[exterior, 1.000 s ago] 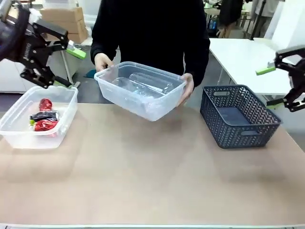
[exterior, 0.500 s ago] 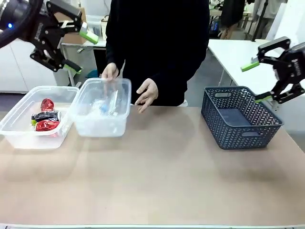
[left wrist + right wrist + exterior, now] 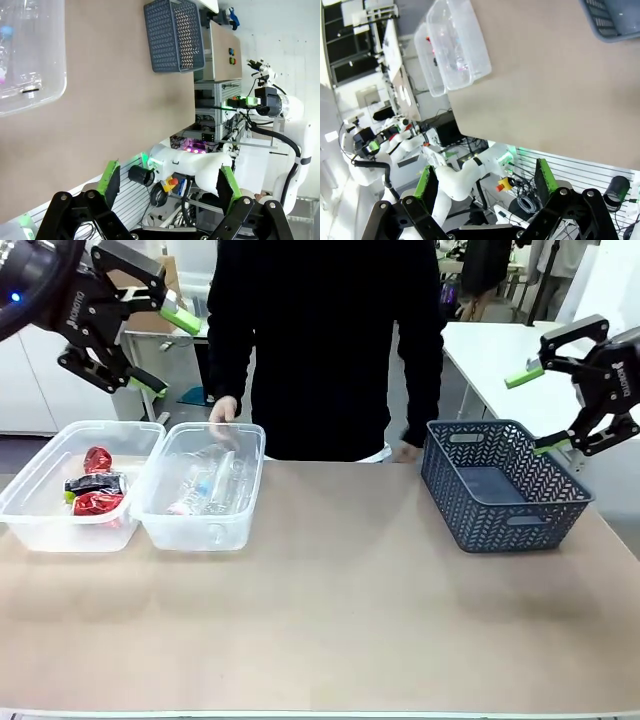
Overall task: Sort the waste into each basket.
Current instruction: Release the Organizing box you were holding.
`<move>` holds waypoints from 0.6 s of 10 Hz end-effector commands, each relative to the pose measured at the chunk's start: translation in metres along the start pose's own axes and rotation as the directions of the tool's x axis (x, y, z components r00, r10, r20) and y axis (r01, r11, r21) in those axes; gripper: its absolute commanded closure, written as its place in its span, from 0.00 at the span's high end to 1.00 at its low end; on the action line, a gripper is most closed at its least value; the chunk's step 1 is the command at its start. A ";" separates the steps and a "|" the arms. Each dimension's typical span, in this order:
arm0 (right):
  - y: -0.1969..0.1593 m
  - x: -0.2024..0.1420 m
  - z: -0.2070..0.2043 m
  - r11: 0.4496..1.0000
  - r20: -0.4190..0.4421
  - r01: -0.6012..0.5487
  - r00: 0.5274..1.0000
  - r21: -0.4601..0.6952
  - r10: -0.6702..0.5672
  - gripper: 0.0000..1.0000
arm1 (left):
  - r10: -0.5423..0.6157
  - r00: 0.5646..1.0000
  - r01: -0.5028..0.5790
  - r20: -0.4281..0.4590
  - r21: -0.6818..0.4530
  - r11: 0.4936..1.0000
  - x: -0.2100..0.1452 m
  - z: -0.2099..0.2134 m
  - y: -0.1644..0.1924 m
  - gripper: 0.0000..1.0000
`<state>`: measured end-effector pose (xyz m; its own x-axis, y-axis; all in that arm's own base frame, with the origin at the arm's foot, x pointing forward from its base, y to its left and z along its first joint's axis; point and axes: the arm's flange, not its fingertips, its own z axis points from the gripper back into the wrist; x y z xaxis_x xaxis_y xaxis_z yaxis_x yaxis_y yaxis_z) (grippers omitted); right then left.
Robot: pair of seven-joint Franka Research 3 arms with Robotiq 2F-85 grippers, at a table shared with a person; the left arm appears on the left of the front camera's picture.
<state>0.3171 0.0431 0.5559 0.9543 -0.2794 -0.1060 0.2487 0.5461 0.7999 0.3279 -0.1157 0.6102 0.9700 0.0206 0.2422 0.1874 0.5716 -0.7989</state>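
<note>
a robotics lab, going by the gear around the brown work table [image 3: 330, 620]. the wrist views show a slotted aluminium frame [image 3: 207, 107] packed with lit electronics and cables, a red emergency-stop button [image 3: 170, 181], a control box [image 3: 225, 55] with coloured push buttons, and another white robot arm [image 3: 280, 130] farther off. behind the person [image 3: 330, 340] stand a white table [image 3: 500, 360] and cardboard boxes [image 3: 150, 285].

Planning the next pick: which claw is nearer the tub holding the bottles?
Left. The left claw hangs above and just left of the bottle tub; the right claw is far across, beyond the lattice basket.
</note>
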 end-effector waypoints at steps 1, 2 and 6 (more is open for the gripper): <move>-0.001 0.002 0.002 0.999 -0.011 -0.024 1.000 0.025 0.024 1.00 | -0.004 1.000 0.004 0.000 -0.027 1.000 -0.001 -0.001 0.000 1.00; -0.001 0.002 0.002 0.999 -0.011 -0.024 1.000 0.025 0.024 1.00 | -0.004 1.000 0.004 0.000 -0.027 1.000 -0.001 -0.001 0.000 1.00; -0.001 0.002 0.002 0.999 -0.011 -0.024 1.000 0.025 0.024 1.00 | -0.004 1.000 0.004 0.000 -0.027 1.000 -0.001 -0.001 0.000 1.00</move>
<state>0.3170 0.0431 0.5559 0.9544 -0.2789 -0.1062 0.2486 0.5462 0.7999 0.3278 -0.1157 0.6102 0.9701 0.0200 0.2418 0.1873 0.5714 -0.7990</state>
